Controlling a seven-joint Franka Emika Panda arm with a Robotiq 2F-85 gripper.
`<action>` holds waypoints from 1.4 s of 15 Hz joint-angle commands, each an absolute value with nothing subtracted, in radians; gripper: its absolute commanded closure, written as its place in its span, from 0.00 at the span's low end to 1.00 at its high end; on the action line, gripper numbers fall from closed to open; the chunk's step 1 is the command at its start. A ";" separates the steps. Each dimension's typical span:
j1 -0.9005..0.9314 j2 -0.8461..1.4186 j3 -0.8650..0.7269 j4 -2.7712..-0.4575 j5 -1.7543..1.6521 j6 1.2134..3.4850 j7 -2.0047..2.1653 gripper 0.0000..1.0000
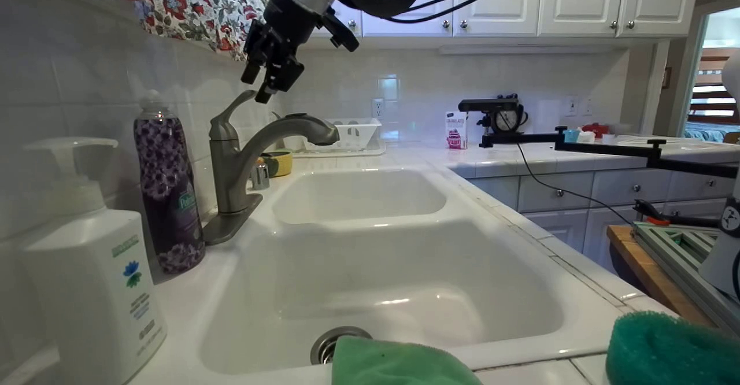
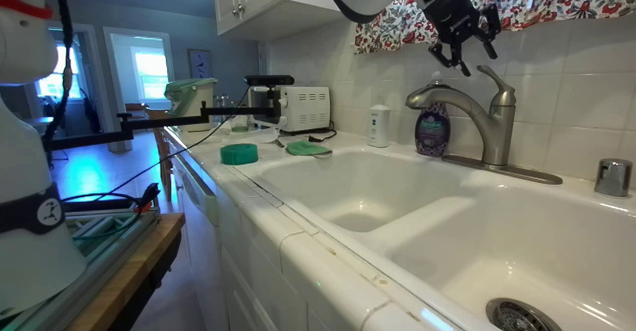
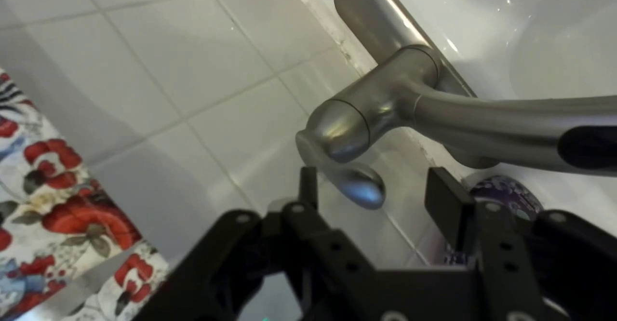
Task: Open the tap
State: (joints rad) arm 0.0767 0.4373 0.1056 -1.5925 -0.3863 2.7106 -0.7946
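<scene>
With jaws spread wide, slanting downward above the tap (image 1: pixel 228 165) in both exterior views: the black gripper (image 3: pixel 376 188). Right by the fingertips, and between the fingers in the wrist view, the upper end of the tap's lever (image 3: pixel 359 186); touching or apart, impossible to tell. Below, the tap's grey metal body, upright at the back of the white sink (image 1: pixel 376 281) near the tiled wall (image 2: pixel 596 97), with spout arching out over the sink. Close beside the tap, a purple bottle (image 1: pixel 167 194), upright, and partly hidden by a finger in the wrist view. Farther along the same ledge, a white pump bottle (image 1: pixel 95 275); on the tap's other side, a small silver cap (image 2: pixel 613 178). On the counter (image 2: pixel 271 216) past one end of the sink, a green cloth (image 2: pixel 305 148) and a teal sponge (image 2: pixel 238 154). Past the opposite end, a white rack (image 1: pixel 364 136) in an exterior view. Higher up, a flowered curtain (image 1: pixel 191 3).
</scene>
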 commanded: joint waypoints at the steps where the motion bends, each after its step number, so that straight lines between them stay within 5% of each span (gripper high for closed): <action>1: 0.082 0.458 0.098 -1.574 -0.414 2.726 -0.828 0.56; 3: 0.083 0.460 0.097 -1.574 -0.423 2.728 -0.828 0.68; 7: 0.083 0.460 0.096 -1.574 -0.429 2.738 -0.832 0.70; 10: 0.084 0.459 0.096 -1.575 -0.432 2.750 -0.840 0.95; 21: 0.056 0.471 0.090 -1.478 -0.401 2.721 -0.869 1.00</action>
State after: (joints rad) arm 0.0692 0.4420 0.0850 -1.5348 -0.4189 2.7479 -0.8292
